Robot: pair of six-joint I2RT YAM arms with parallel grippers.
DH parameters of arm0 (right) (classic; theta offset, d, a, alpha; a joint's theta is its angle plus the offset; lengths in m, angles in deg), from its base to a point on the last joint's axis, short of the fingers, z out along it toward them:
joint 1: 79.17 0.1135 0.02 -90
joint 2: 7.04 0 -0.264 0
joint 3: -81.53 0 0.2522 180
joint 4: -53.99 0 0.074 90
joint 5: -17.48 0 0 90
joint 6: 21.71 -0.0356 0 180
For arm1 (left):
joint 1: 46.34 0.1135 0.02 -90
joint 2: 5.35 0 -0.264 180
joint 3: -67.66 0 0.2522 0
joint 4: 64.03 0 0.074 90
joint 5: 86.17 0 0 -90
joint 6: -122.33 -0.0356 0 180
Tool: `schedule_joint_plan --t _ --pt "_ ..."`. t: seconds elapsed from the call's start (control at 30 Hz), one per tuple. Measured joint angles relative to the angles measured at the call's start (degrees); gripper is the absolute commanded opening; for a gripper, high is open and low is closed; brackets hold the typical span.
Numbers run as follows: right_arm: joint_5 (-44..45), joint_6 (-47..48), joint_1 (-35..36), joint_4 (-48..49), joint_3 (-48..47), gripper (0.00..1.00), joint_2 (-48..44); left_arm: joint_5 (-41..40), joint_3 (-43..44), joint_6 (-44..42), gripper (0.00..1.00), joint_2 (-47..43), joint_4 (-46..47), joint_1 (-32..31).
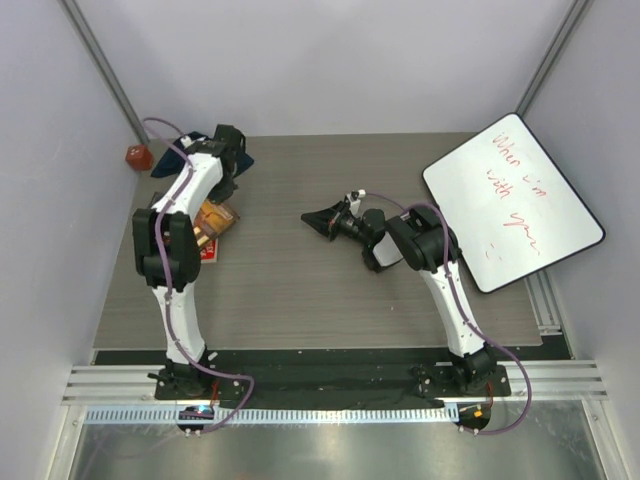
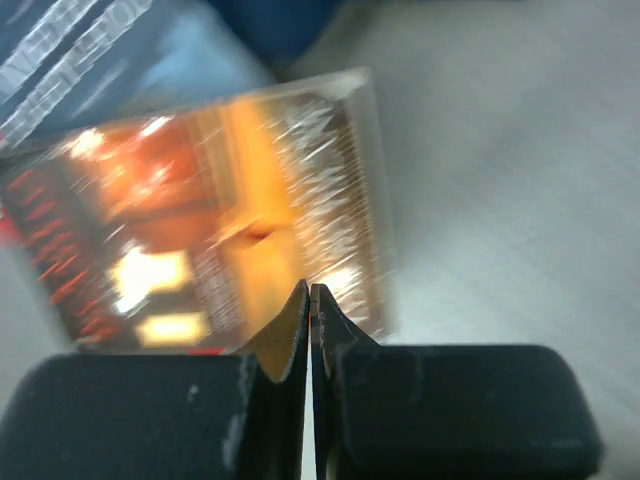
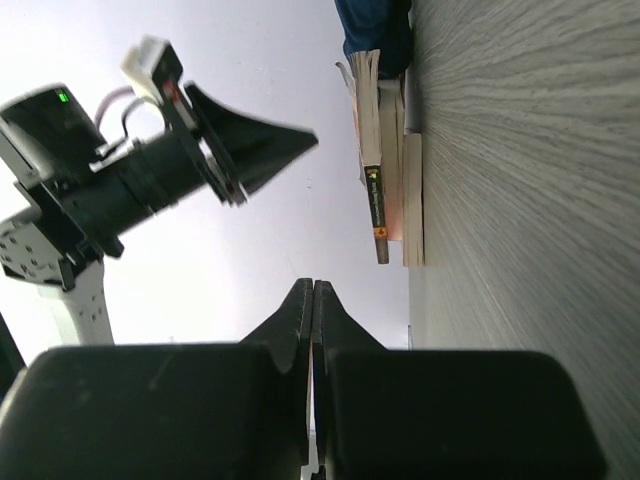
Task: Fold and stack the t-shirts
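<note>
1. Seemingly no folding has begun: a t-shirt lies bunched in the table's far-left corner, beyond a book (image 2: 200,230).
2. Next, a gripper needs to open and reach a shirt edge.
3. The left gripper (image 2: 310,290) and the right gripper (image 3: 313,285) are both pinched together, holding nothing.

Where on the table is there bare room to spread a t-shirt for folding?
Bare table runs across the near middle, between the two arms, and along the far edge between the left tool and the whiteboard. Crowded: the far-left corner, with the t-shirt, books and left arm; the right tool hangs mid-table.
</note>
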Motion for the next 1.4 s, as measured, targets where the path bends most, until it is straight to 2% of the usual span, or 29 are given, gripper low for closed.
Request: schedule_joint_plan --t 0.1,0.4,0.77,1.2,1.23,1.27,1.33,1.37,1.4 --pt "-0.1 -0.1 0.0 0.0 0.0 0.01 0.0 1.3 8.4 -1.3 0.00 7.1 1.0 -0.7" --pt "-0.5 -0.5 -0.1 0.3 -0.1 0.01 0.2 3.7 14.3 -1.4 0.00 18.9 -1.4 -3.5" --pt "-0.5 -4.0 -0.1 2.0 -1.6 0.01 1.4 -0.7 3.7 -1.0 0.00 13.0 -2.1 -2.9" --pt "-0.5 -5.7 -0.1 3.1 -1.8 0.02 1.6 -4.0 -0.3 -0.5 0.00 10.0 -2.7 1.5" --pt "-0.5 -5.7 -0.1 3.1 -1.8 0.02 1.6 -4.0 -1.1 -0.5 0.03 9.4 -2.5 1.7" --pt "-0.5 -5.7 -0.1 3.1 -1.7 0.02 1.6 -3.8 -2.2 -0.3 0.15 8.7 -2.5 1.8" --pt "-0.7 -5.4 0.0 2.9 -1.6 0.04 1.4 -2.6 -4.3 -0.3 0.25 6.9 -1.7 2.0" --pt "-1.0 -4.6 0.0 2.6 -1.4 0.05 1.1 -1.9 -5.8 -0.4 0.35 5.7 -0.7 2.1" --pt "-1.6 -2.5 0.2 1.4 -0.6 0.07 0.3 -1.0 -7.2 -0.5 0.38 4.5 0.2 2.1"
